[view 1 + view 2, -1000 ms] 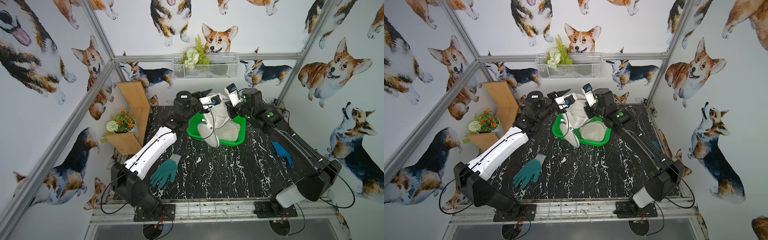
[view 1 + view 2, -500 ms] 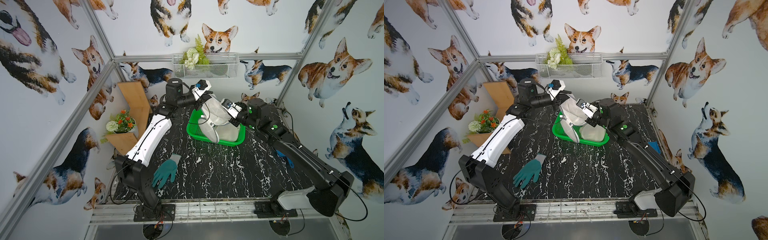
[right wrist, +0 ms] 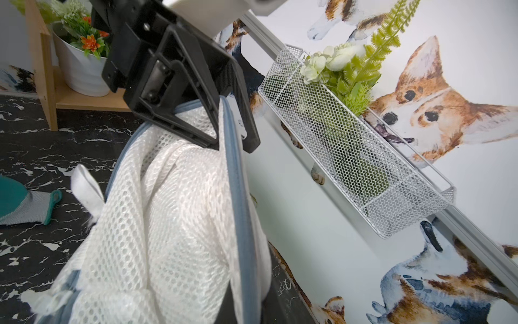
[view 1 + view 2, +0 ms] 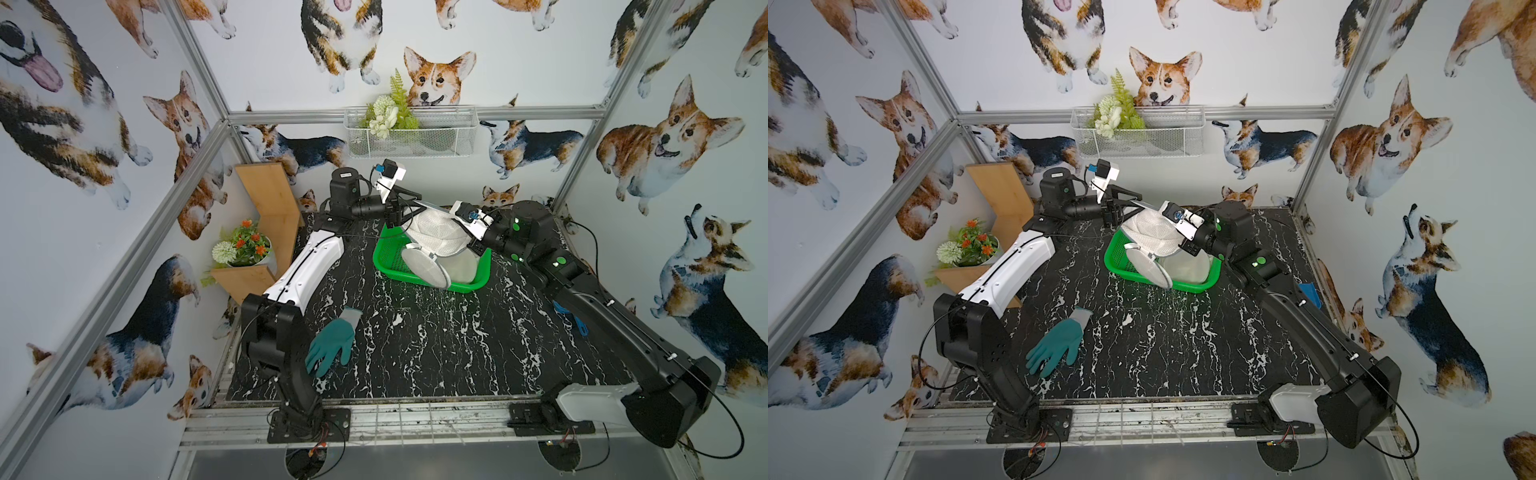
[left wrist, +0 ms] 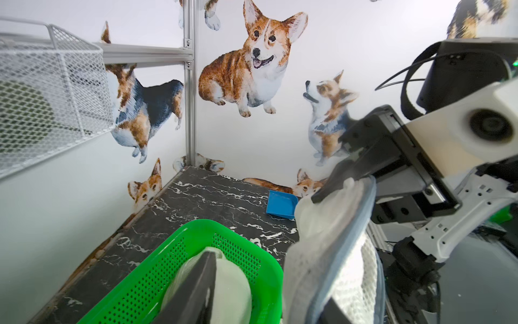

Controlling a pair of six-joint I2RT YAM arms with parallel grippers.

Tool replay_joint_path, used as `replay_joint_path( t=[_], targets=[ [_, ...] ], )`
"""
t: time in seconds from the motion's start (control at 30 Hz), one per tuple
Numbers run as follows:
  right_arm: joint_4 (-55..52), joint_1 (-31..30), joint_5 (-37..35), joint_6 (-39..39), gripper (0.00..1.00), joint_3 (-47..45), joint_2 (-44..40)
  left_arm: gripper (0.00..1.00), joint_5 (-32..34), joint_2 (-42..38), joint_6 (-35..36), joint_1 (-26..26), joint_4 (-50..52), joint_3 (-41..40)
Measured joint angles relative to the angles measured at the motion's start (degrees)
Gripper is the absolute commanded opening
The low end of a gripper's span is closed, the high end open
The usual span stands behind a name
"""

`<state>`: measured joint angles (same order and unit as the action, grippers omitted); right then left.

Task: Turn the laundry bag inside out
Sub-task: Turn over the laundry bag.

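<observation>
Black marble table (image 4: pixel 415 332) below, laundry bag (image 4: pixel 436 235) stretched left-to-right over the green basket (image 4: pixel 386 257): right gripper (image 5: pixel 340 182) pinches its rim, left gripper (image 3: pixel 232 134) straddles it, jaws parted.

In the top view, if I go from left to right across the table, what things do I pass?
Flower pot → teal glove → green basket, with the laundry bag over it → blue dustpan.
</observation>
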<state>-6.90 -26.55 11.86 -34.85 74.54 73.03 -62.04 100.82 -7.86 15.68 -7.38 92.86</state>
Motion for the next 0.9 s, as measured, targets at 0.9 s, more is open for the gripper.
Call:
replay_joint_path(
  t=[0.9],
  targets=[
    [23.1,6.3,12.5,31.3,0.00,-6.3,3.1,0.65,-4.0,-0.2,-27.3,-2.2,-23.8,-16.1]
  ],
)
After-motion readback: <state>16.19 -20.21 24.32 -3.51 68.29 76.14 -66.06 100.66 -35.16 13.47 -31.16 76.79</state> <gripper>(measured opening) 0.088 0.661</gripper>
